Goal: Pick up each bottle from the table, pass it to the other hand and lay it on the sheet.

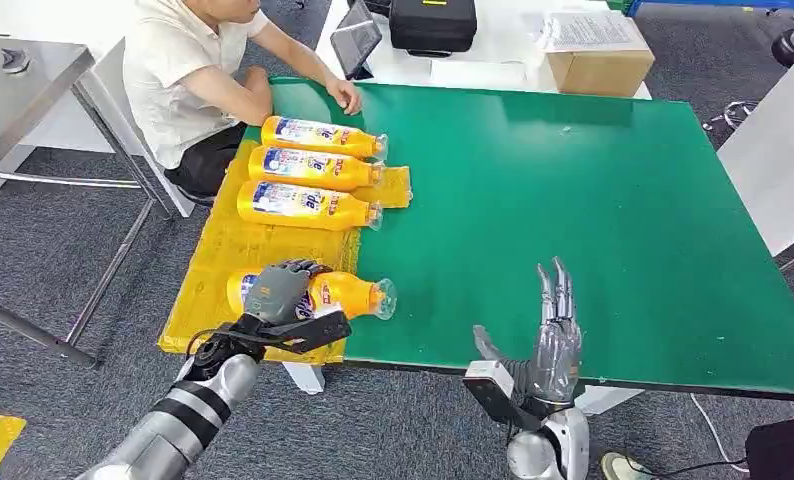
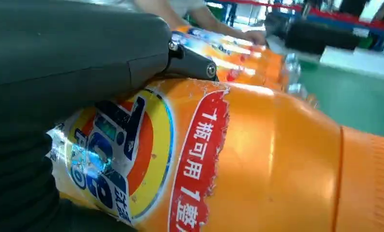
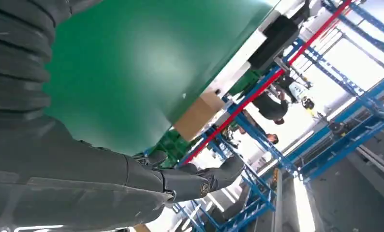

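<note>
Head view: our left hand (image 1: 285, 290) grasps the fourth bottle (image 1: 353, 295) lying sideways on the yellow sheet (image 1: 213, 270), apparently for release, while our right hand (image 1: 548, 345) hovers open, empty.

Silver ribbed arms, grey-fingered left robot hand (image 1: 281, 288), black wrist cables.

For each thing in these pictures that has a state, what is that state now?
Left hand: grips the nearest bottle.
Nearest bottle: lies on its side on the yellow sheet, neck over the green table.
Three other bottles: lie on the sheet, side by side.
Right hand: fingers spread, holds nothing.
</note>
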### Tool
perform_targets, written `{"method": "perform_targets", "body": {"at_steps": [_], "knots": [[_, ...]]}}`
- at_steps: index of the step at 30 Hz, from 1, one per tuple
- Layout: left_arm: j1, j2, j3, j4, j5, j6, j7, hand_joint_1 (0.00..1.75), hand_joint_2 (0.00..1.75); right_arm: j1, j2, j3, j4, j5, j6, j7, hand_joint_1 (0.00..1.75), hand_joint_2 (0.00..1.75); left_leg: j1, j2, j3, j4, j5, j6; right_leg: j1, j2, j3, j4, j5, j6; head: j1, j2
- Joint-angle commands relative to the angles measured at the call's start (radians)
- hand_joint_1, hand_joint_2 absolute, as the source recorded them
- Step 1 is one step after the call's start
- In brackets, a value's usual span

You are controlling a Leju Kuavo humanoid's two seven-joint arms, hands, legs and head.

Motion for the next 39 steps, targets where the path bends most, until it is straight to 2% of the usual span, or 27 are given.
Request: {"method": "perform_targets", "body": {"at_steps": [1, 7, 8, 9, 10, 18, 24, 28, 36, 39], "knots": [[-0.197, 0.014, -0.079, 0.325, -0.049, -0.174, 0.032, 1.75, 1.75, -0.034, -0.007, 0.092, 0.114, -0.056, -0.003, -0.001, 0.0, 1.75, 0.002, 0.001, 0.005, -0.001, 0.0, -0.002, 0.002, 0.002, 0.004, -0.001, 0.0, -0.003, 0.0, 0.0], [-0.215, 0.011, -0.05, 0.384, -0.033, -0.226, 0.031, 1.73, 1.75, -0.056, -0.021, 0.119, 0.138, -0.107, -0.003, -0.001, 0.0, 1.75, 0.001, 0.004, 0.009, -0.002, 0.0, -0.002, 0.001, 0.004, 0.008, -0.001, 0.0, -0.002, 0.0, 0.0], [-0.216, 0.006, -0.039, 0.39, -0.021, -0.232, 0.026, 1.34, 1.75, -0.059, -0.023, 0.124, 0.142, -0.108, -0.003, -0.001, 0.0, 1.75, 0.001, 0.003, 0.009, -0.002, 0.0, -0.002, 0.001, 0.003, 0.007, 0.0, 0.001, -0.002, 0.0, 0.0], [-0.217, 0.001, -0.027, 0.395, -0.007, -0.243, 0.019, 0.17, 1.75, -0.062, -0.025, 0.126, 0.145, -0.112, -0.003, -0.001, 0.0, 1.75, 0.002, 0.004, 0.01, -0.002, -0.001, -0.002, 0.001, 0.005, 0.008, -0.001, 0.001, -0.002, 0.0, 0.0], [-0.22, -0.001, -0.019, 0.405, 0.007, -0.269, 0.005, 0.0, 1.75, -0.065, -0.028, 0.13, 0.149, -0.111, -0.003, -0.001, 0.0, 1.75, 0.001, 0.004, 0.01, -0.002, 0.0, -0.002, 0.001, 0.004, 0.008, -0.001, 0.001, -0.002, 0.0, 0.0], [-0.216, -0.012, 0.049, 0.426, 0.126, -0.425, -0.065, 0.0, 1.75, -0.077, -0.048, 0.161, 0.179, -0.136, -0.003, -0.001, 0.0, 1.75, 0.0, 0.005, 0.012, -0.003, 0.0, -0.002, 0.0, 0.004, 0.01, -0.001, 0.0, -0.002, 0.0, 0.0], [-0.179, -0.011, 0.082, 0.37, 0.263, -0.585, -0.155, 0.0, 1.75, -0.09, -0.055, 0.177, 0.206, -0.124, -0.003, -0.001, 0.0, 1.75, 0.0, 0.005, 0.013, -0.003, 0.0, -0.001, 0.0, 0.004, 0.011, -0.001, 0.0, -0.001, 0.0, 0.0], [-0.14, -0.004, 0.064, 0.26, 0.309, -0.587, -0.24, 0.0, 1.75, -0.081, -0.059, 0.173, 0.203, -0.114, -0.003, -0.001, 0.0, 1.75, 0.0, 0.004, 0.014, -0.003, 0.0, -0.002, 0.0, 0.004, 0.012, -0.001, 0.0, -0.002, 0.0, 0.0], [-0.128, -0.002, 0.061, 0.234, 0.322, -0.592, -0.247, 0.0, 1.75, -0.079, -0.058, 0.169, 0.2, -0.11, -0.003, -0.001, 0.0, 1.75, 0.002, 0.004, 0.013, -0.002, -0.001, -0.003, 0.002, 0.003, 0.012, -0.001, 0.0, -0.003, 0.0, 0.0], [-0.062, -0.016, 0.071, 0.093, 0.402, -0.598, -0.311, 0.0, 1.75, -0.074, -0.055, 0.16, 0.199, -0.102, -0.003, -0.001, 0.0, 1.75, 0.001, 0.003, 0.012, -0.002, -0.001, -0.002, 0.001, 0.003, 0.011, 0.0, 0.0, -0.002, 0.0, 0.0]]}}
